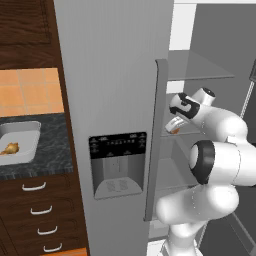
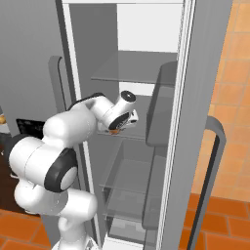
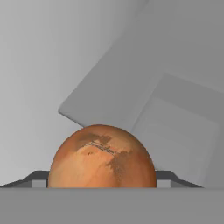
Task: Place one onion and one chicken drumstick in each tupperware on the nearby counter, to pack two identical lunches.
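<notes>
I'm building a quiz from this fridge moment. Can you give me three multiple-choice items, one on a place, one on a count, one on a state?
1. Where is the gripper?
A. over the counter
B. inside the open fridge
C. at the drawers

2. How many drumsticks lie in the tupperware on the counter?
A. none
B. one
C. three

3. What is the gripper's state?
A. open and empty
B. shut on a drumstick
C. shut on the onion

Answers:
1 B, the right base view shows the hand reaching in among the fridge shelves.
2 B, the left base view shows a single drumstick in the tray.
3 C, the hand view shows the round orange onion sitting between the finger tips.
</notes>
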Robot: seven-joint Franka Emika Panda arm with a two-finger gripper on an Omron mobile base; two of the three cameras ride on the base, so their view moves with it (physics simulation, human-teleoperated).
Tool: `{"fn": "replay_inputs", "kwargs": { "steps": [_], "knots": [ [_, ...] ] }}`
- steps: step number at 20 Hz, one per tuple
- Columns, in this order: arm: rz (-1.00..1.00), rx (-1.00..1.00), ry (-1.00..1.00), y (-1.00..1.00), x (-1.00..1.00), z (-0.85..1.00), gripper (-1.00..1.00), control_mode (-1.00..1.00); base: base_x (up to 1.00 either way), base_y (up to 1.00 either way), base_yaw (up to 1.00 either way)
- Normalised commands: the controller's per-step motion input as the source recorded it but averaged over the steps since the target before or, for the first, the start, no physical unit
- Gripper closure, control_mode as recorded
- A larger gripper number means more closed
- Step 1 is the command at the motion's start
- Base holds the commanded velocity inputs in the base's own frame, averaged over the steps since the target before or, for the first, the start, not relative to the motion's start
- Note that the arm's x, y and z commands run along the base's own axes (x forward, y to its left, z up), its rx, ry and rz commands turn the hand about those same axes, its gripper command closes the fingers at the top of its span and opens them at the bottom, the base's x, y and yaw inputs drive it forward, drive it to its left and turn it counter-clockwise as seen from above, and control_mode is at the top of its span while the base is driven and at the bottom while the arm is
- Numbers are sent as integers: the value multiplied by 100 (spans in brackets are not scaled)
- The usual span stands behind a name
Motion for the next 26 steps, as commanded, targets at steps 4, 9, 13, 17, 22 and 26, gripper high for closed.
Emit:
{"fn": "replay_inputs", "kwargs": {
  "steps": [4,9,13,17,22,26],
  "knots": [
    [6,-13,27,0,-100,61,100,-100,0,0,0],
    [-16,-21,7,0,-100,-60,100,-100,0,0,0],
    [-32,1,-6,1,-97,49,100,-100,0,0,0],
    [-8,0,-2,30,-72,100,100,-100,0,0,0],
    [-9,11,-3,22,-69,64,100,-100,0,0,0],
    [-2,13,0,25,-48,82,100,-100,0,0,0]
  ]
}}
